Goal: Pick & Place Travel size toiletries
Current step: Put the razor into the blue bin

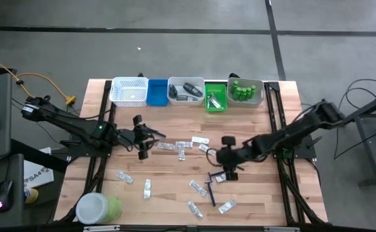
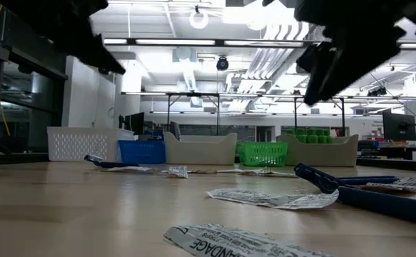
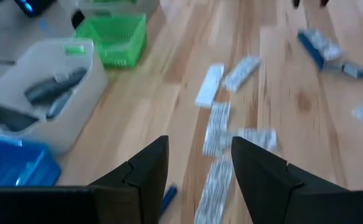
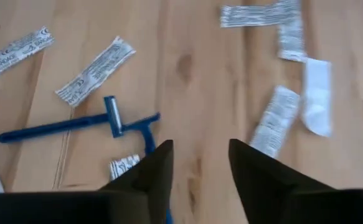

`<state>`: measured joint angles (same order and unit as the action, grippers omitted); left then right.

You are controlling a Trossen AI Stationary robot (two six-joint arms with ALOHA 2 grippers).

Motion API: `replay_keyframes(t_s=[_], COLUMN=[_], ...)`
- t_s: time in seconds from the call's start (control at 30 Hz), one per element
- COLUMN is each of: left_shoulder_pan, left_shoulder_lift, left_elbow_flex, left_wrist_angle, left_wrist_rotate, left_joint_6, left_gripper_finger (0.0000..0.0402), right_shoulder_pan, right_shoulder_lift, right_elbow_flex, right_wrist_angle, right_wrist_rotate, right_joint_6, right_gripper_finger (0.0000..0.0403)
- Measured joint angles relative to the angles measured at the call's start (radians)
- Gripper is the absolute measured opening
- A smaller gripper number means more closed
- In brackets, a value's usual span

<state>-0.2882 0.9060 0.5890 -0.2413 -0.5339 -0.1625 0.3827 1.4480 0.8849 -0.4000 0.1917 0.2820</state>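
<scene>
- Right wrist view: the right gripper (image 4: 198, 163) is seen with its jaws parted and nothing between them, only bare table (image 4: 187, 74) showing through the gap.
- Just beyond the jaws and to one side, two blue razors (image 4: 116, 118) lie crossed; a sachet (image 4: 124, 167) lies partly hidden by one finger. The gripper is judged to be poised over the razors so that one can be taken next.
- Farther out, more sachets (image 4: 274, 124) lie flat and scattered, some of them touching.
- Left wrist view: the left gripper (image 3: 200, 162) is also held open and empty, with a line of sachets (image 3: 218, 124) directly ahead of its jaws.
- Beyond them, the green bin (image 3: 116, 37) and grey bin (image 3: 44, 93) stand in a row, seemingly set for sorting by kind.
</scene>
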Motion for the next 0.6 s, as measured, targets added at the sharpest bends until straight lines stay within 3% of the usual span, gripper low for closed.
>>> replay_keyframes(t_s=[0.23,0.6], left_shoulder_pan=[-0.002,-0.001], left_shoulder_lift=[0.002,0.001], left_elbow_flex=[-0.001,-0.001], left_wrist_angle=[-0.001,-0.002], left_wrist_rotate=[0.039,0.048], left_joint_6=[-0.002,0.0], left_gripper_finger=[0.0173,0.0173], right_shoulder_pan=[0.041,0.056], right_shoulder_lift=[0.168,0.287], right_elbow_flex=[0.001,0.001], right_wrist_angle=[0.129,0.177], right_wrist_rotate=[-0.045,-0.039], right_joint_6=[-0.018,-0.017], right_gripper_finger=[0.0194,0.0176])
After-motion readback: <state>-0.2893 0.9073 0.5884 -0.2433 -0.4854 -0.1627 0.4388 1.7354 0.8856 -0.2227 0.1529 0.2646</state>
